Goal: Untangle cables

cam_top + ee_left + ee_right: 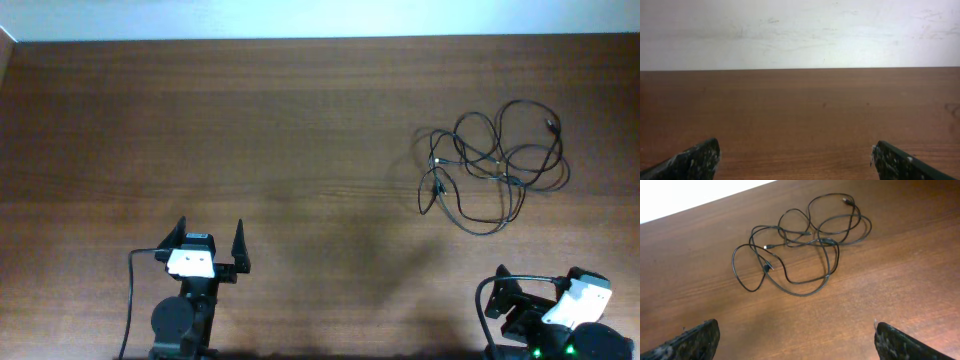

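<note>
The cables (pixel 495 160) are thin black cords with small plug ends, lying in one loose tangle of overlapping loops on the right far part of the brown table (pixel 300 140). In the right wrist view the cables (pixel 826 241) lie ahead of my right gripper (pixel 796 330), well beyond its fingertips. That right gripper (pixel 535 275) sits at the near right corner, open and empty. My left gripper (pixel 211 235) is at the near left, far from the tangle, open with only bare wood between its fingers (pixel 700 157).
A white wall (pixel 800 30) rises behind the table's far edge. Thicker black arm cables (pixel 131 300) run beside the left arm's base. The tangle lies close to the table's right edge.
</note>
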`<state>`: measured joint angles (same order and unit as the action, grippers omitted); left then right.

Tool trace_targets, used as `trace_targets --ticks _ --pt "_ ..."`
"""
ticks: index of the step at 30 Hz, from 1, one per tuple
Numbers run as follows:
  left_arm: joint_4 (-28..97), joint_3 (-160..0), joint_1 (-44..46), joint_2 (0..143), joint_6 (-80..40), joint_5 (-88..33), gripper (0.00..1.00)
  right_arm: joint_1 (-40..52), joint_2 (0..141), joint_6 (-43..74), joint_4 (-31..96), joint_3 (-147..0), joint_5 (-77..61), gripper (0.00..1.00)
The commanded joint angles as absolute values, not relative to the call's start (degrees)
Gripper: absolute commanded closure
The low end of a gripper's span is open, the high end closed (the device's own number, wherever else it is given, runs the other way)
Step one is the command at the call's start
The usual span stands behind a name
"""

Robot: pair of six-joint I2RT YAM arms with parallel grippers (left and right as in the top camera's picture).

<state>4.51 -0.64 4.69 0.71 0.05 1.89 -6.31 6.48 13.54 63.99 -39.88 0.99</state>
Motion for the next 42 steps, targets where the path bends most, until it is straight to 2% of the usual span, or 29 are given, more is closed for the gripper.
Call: trace_targets --ticks 1,20,25,30,33,42 --pt "4.8 -0.5 4.4 0.3 0.9 1.2 0.01 -6.4 3.2 14.0 62.4 -36.2 0.7 0.01" --pt "4.8 -0.5 4.4 0.3 0.9 1.3 0.01 -6.4 0.2 14.0 58.1 -29.2 0.7 0.02" --pt "4.8 -0.5 4.4 0.3 0.9 1.2 0.01 -6.4 0.2 14.0 41.0 -24.6 0.7 0.02" --pt "4.8 -0.5 4.4 0.3 0.9 1.2 0.01 -6.4 0.2 14.0 17.4 -19.9 0.7 0.01" --pt "4.8 -0.5 4.4 0.3 0.9 1.2 0.01 -6.4 0.2 14.0 16.2 -19.9 0.7 0.01" --pt "4.8 -0.5 4.4 0.3 0.9 1.3 0.01 -6.4 0.2 14.0 -5.8 -14.5 0.7 0.02"
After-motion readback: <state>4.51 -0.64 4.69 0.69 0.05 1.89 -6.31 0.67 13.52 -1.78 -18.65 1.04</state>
